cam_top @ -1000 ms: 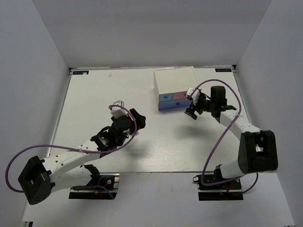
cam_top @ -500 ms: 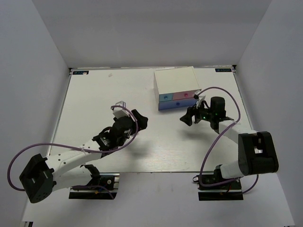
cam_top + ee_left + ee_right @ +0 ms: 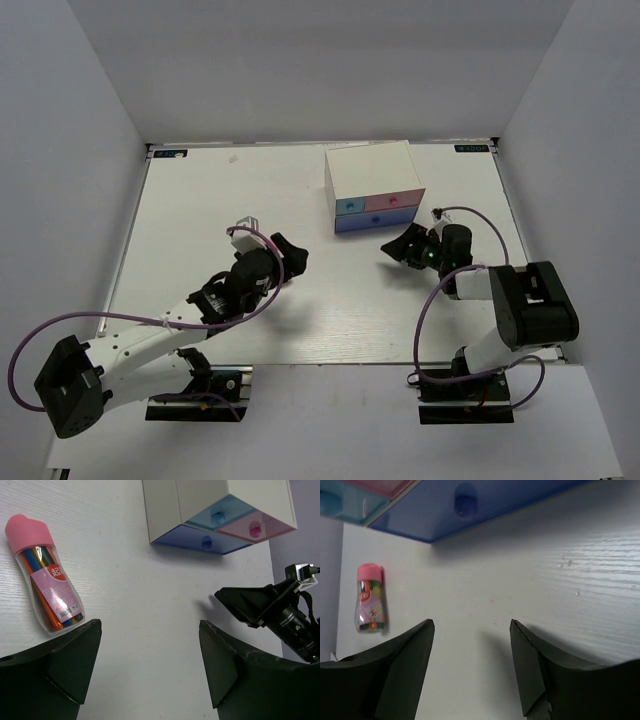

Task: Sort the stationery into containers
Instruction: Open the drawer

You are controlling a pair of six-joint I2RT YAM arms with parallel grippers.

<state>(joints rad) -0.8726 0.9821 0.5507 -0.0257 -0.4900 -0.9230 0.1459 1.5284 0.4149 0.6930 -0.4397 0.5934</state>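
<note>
Clear pen case (image 3: 44, 575) with pink cap and label, coloured pens inside, lies flat on the table (image 3: 150, 580) left of the shut drawer box (image 3: 200, 505). Left gripper (image 3: 149, 630) and right gripper (image 3: 471, 625) both gape, holding nothing.

In the left wrist view, the pink-capped tube (image 3: 42, 575) of pens carries a pink label (image 3: 52, 591) with white Chinese characters running along it; the first looks like 起, while the rest and the fine print block at the label's lower end are too small to read. The same label in the right wrist view is only a blur. From above, two small blue stickers (image 3: 170, 153) at the table's (image 3: 200, 200) far corners bear marks too tiny to read.
</note>
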